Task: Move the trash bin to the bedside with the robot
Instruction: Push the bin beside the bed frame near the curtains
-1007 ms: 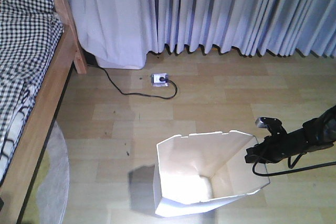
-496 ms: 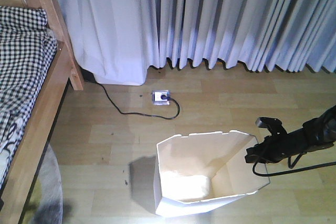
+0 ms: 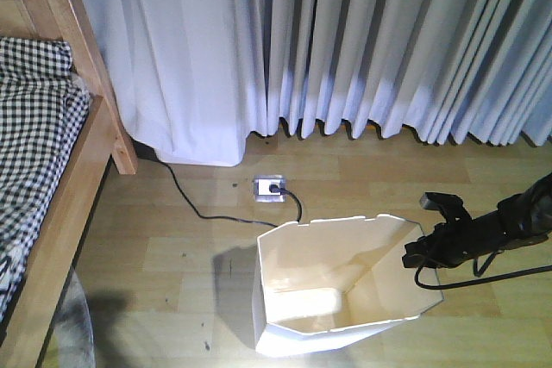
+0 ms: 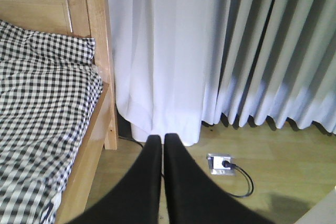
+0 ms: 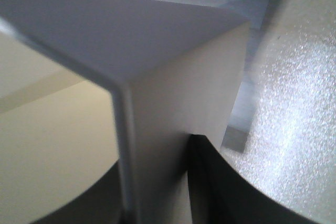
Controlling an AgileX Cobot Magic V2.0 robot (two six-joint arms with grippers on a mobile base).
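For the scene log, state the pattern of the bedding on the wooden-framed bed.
Black-and-white checked cloth bedding, clearest in the left wrist view.

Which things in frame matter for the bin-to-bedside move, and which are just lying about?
Job:
trash bin, white, on the floor
right gripper, clamped on the bin's rim
bed, wooden frame, checked bedding

Lying about:
curtains
floor socket with black cable
left gripper, shut, holding nothing
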